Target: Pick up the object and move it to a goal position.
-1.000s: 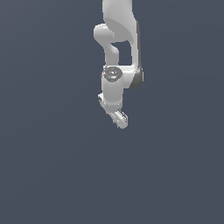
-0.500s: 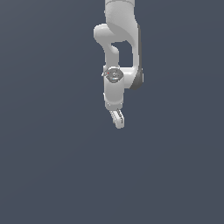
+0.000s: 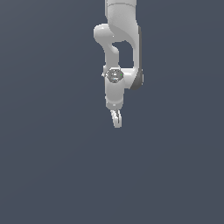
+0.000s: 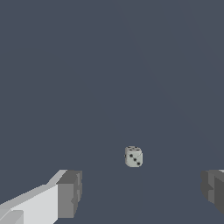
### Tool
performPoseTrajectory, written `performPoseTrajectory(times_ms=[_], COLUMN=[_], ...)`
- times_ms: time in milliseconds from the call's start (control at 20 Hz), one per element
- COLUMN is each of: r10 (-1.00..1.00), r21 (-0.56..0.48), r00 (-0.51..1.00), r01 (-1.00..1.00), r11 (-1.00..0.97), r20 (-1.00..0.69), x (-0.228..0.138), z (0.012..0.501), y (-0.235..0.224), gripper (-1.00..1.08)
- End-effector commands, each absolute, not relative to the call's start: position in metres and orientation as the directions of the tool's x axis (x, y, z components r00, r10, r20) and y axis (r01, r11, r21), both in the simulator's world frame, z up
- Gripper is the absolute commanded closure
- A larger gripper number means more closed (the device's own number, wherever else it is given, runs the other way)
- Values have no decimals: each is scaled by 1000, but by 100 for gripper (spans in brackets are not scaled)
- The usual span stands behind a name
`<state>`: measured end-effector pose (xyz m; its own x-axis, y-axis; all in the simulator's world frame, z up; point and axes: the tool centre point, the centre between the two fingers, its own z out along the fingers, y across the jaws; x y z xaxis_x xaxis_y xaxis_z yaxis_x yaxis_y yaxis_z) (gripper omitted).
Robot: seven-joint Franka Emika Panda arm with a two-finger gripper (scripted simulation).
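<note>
The object is a small white die (image 4: 133, 156) with black pips, lying on the flat grey-blue ground in the wrist view, some way off from the fingers and roughly between their lines. The die does not show in the exterior view. My gripper (image 4: 140, 192) is open, its two grey pads (image 4: 70, 192) wide apart with nothing between them. In the exterior view the white arm hangs down from the top of the picture, and the gripper (image 3: 116, 119) points downward, seen edge-on.
Only a plain, uniform grey-blue surface (image 3: 52, 166) surrounds the arm in both views.
The wrist has turned, so the gripper that showed broadside now shows edge-on in the exterior view. It has also shifted slightly toward the exterior view's right.
</note>
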<state>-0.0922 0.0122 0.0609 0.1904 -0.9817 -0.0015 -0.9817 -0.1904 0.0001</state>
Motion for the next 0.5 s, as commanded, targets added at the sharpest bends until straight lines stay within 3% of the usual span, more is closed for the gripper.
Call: performPoseTrajectory(times_ms=[0,450], r10=[-986,-987], r21=[0,0], r00=[169,161], r01=[-986,-987], r11=[-169,-161], r20=[0,0], x=[-94,-95], z=[60,54], y=[12,12], gripper=[-92,-92])
